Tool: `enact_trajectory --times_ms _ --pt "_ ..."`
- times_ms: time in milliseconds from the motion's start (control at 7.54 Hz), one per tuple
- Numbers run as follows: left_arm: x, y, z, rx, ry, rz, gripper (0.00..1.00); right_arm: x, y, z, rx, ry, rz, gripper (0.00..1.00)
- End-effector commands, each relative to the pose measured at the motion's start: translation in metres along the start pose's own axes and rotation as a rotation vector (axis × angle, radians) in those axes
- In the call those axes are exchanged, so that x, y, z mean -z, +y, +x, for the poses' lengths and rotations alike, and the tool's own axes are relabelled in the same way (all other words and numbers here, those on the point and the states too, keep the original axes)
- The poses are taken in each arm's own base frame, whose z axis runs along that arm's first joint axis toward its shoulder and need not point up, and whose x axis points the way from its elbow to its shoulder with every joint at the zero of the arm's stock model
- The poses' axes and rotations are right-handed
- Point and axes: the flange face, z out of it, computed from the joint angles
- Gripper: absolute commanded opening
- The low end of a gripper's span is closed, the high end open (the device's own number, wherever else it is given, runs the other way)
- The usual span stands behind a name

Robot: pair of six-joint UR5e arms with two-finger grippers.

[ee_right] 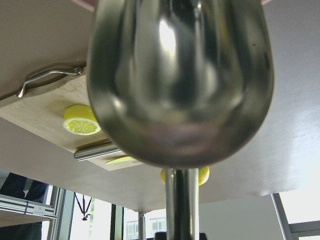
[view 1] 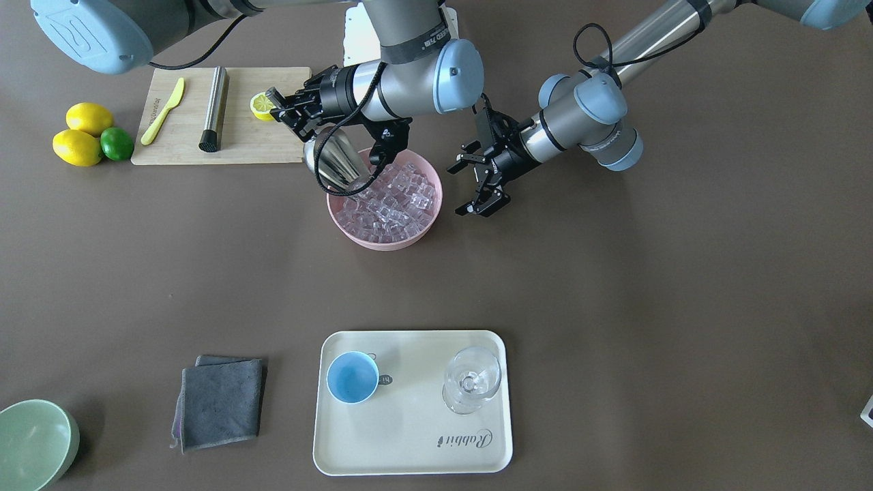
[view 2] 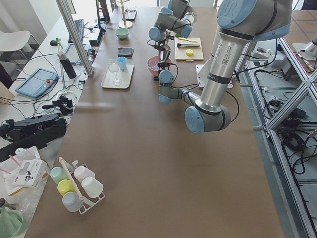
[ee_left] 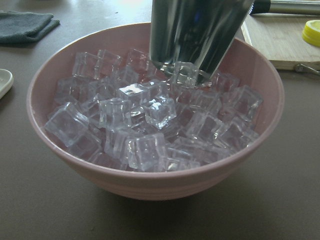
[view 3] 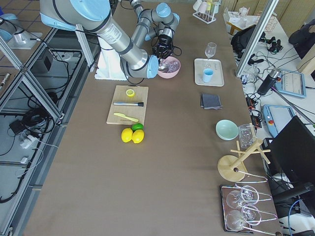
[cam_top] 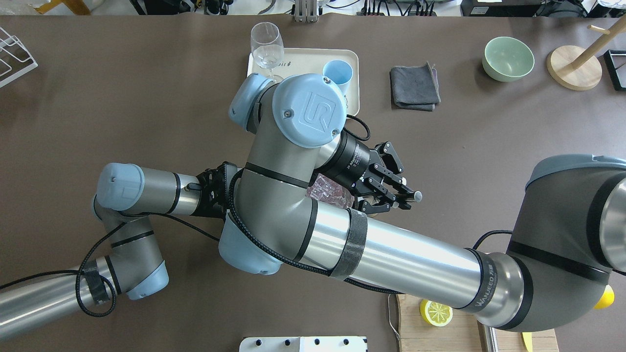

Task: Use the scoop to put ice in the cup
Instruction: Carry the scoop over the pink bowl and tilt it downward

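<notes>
My right gripper point(view 1: 290, 116) is shut on the thin handle of the steel scoop point(view 1: 337, 160); it also shows in the overhead view point(cam_top: 391, 188). The scoop's trough tilts down into the pink bowl point(view 1: 382, 240), its mouth pressed into the ice point(view 1: 395, 201). The left wrist view shows the scoop point(ee_left: 197, 30) standing in the ice cubes point(ee_left: 150, 115). The right wrist view is filled by the scoop's back point(ee_right: 180, 75). My left gripper point(view 1: 470, 185) is open and empty beside the bowl. The light-blue cup point(view 1: 352, 376) stands empty on the cream tray point(view 1: 409, 450).
A clear stemmed glass point(view 1: 472, 378) stands on the tray next to the cup. A cutting board point(view 1: 259, 146) holds a steel cylinder point(view 1: 214, 108), a yellow knife and a lemon half. Lemons and a lime point(view 1: 116, 143), a grey cloth point(view 1: 222, 402) and a green bowl point(view 1: 34, 443) lie around.
</notes>
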Motion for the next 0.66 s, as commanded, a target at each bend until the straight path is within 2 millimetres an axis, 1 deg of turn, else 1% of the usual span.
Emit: enact_trajectory --times_ms 0,265,531 --pt "-0.003 -0.002 -0.001 0.000 0.001 -0.001 0.98 -0.003 -0.015 0.004 -0.021 0.005 0.024 0.00" --pt "-0.005 -0.004 0.000 0.001 0.002 0.002 0.98 -0.004 -0.026 0.004 -0.027 0.014 0.070 0.00" --pt "-0.008 -0.001 -0.003 0.004 0.001 -0.005 0.98 -0.013 -0.032 0.007 -0.022 0.018 0.120 0.00"
